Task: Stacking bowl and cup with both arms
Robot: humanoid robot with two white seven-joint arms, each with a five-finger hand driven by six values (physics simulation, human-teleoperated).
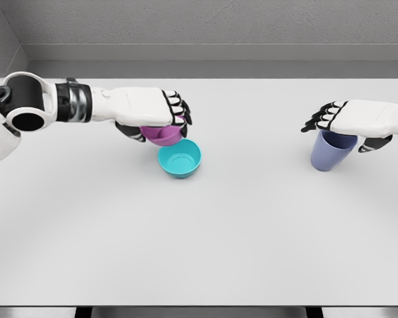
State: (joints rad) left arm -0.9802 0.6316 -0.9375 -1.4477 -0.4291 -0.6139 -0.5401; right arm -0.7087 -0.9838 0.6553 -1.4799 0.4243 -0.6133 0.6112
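Left hand (160,112) grasping the purple bowl (163,135) from above, fingers curled over its far rim, palm down. Bowl sits under my palm, mouth up as far as I can tell, mostly hidden by the hand. Whether it rests on the table or hangs just off it, I cannot tell.

Teal bowl (180,158) lies just beside it, toward me and a little to my right, rims near touching or overlapping in this view. Mouth up, axis vertical, inside bare. My left hand is by far the nearer one to it.

Judgement: the coming move turns on that short offset, lift purple, shift it toward me and right, lower it into teal with both axes kept upright.

Right hand (358,119) well apart on the right side, open over the blue cup's rim, not yet clasping it. Cup upright, mouth up, long axis vertical, tapering to the base. It has a stretch of table (199,252) between it and the bowls to cross.
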